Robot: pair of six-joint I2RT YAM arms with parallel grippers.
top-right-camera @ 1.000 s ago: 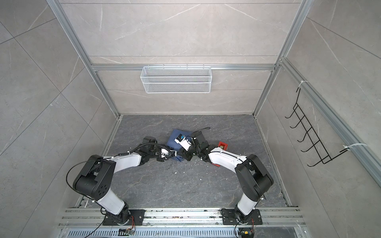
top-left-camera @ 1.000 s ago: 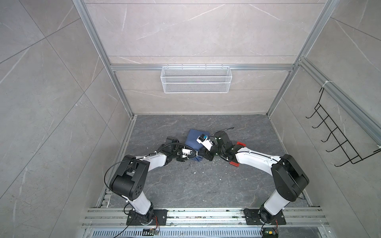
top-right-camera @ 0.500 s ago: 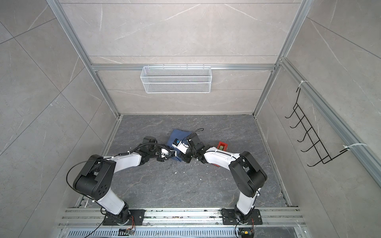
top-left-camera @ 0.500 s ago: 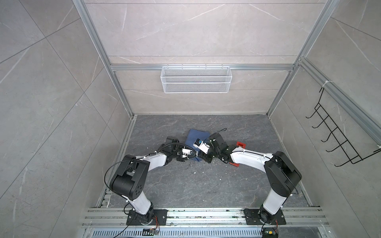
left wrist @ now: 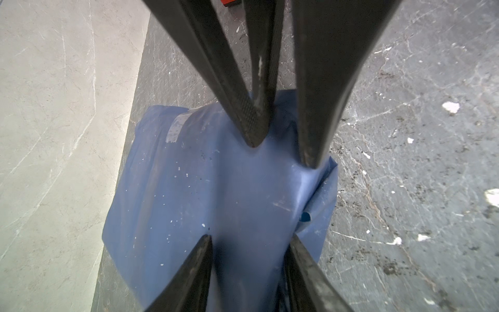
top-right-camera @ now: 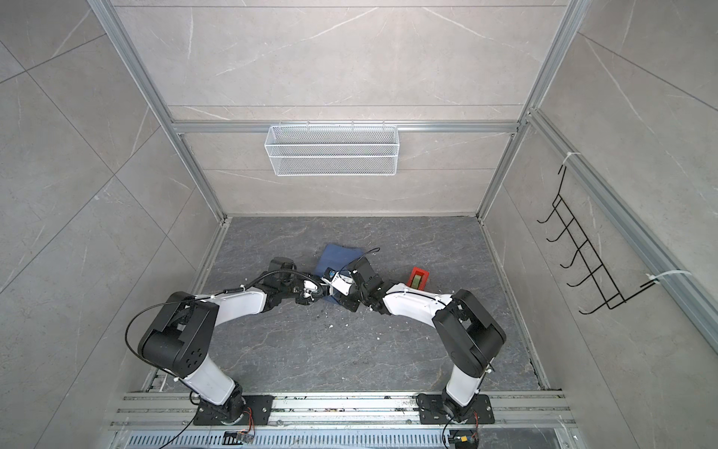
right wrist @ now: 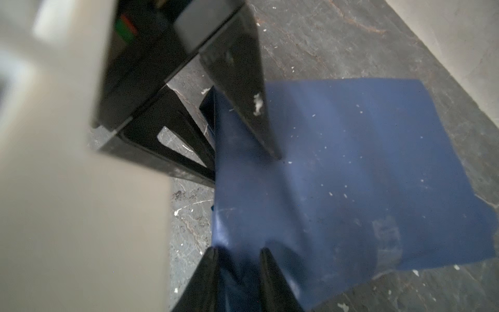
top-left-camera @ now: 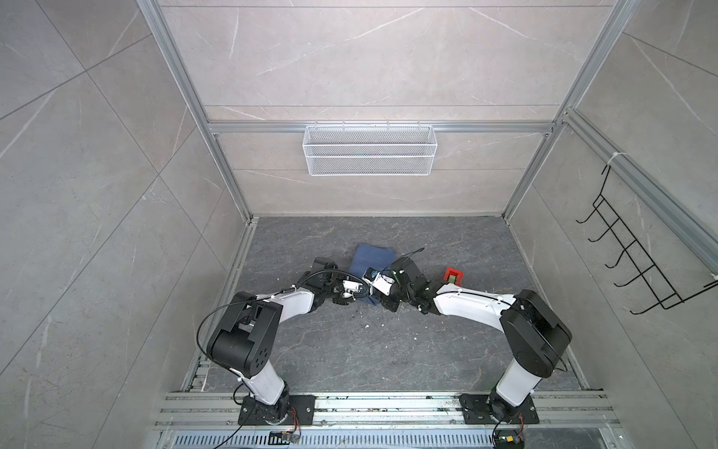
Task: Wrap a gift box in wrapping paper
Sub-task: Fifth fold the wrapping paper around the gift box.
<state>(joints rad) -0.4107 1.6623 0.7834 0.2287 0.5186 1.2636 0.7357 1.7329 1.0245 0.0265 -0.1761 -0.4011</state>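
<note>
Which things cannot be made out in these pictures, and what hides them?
- Gift box: seen in no view; perhaps under the wrapping paper.
- Red tape dispenser: cut off by the left wrist view's edge.
- Left gripper, right gripper: top views too small; wrist views leave the grip unclear.

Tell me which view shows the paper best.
Left wrist: the paper is large and sharp, its creases plain. Right wrist shows it a little less sharply. In both top views it is small and partly hidden.

The left arm [top-left-camera: 291, 307] and right arm [top-left-camera: 474, 307] are built of white shells [top-right-camera: 241, 307] and black joints [top-left-camera: 536, 334]; black cables [top-left-camera: 311, 274] are attached.
</note>
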